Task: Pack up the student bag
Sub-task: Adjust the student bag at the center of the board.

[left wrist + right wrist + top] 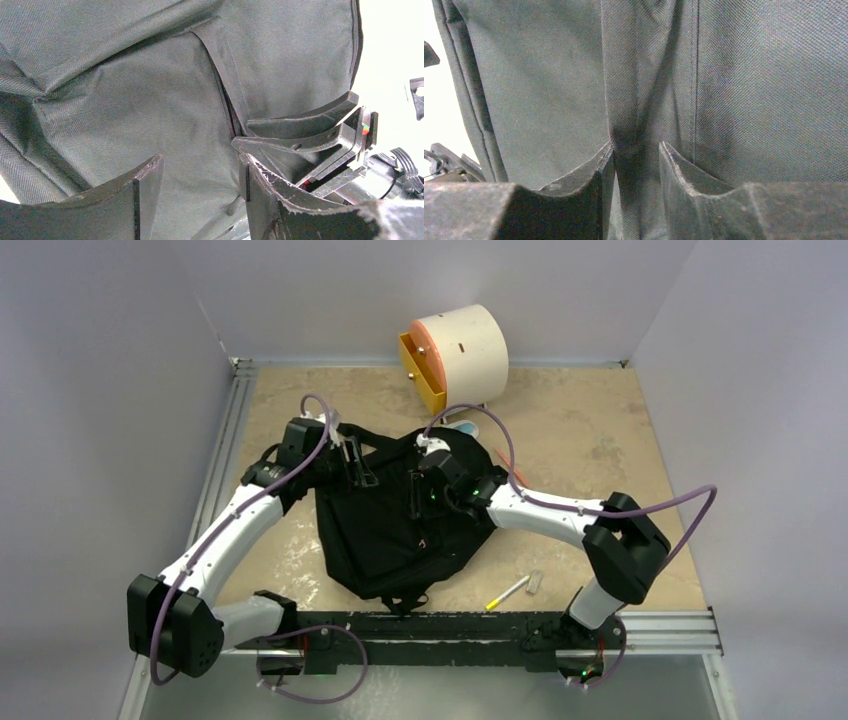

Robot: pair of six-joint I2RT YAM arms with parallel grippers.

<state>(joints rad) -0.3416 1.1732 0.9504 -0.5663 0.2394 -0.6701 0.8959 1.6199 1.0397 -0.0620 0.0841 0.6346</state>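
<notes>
The student bag point(385, 530) is a black fabric backpack lying flat in the middle of the table, straps toward the near edge. My left gripper point(357, 462) is at its far left top edge. In the left wrist view its jaws point(200, 160) stand wide apart over flat bag fabric point(140, 100), next to a zip seam. My right gripper point(428, 480) is over the bag's far middle. In the right wrist view it point(636, 146) is closing on a raised vertical fold of bag fabric point(624, 100). The right gripper's fingers point(310, 135) show close by in the left wrist view.
A cream cylindrical drawer box point(468, 345) with a yellow drawer point(425, 375) pulled out stands at the back. A yellow-and-white pen point(508, 592) and a small grey block point(535, 581) lie near the front right. An orange stick point(512, 468) and a pale object point(463, 426) lie behind the bag.
</notes>
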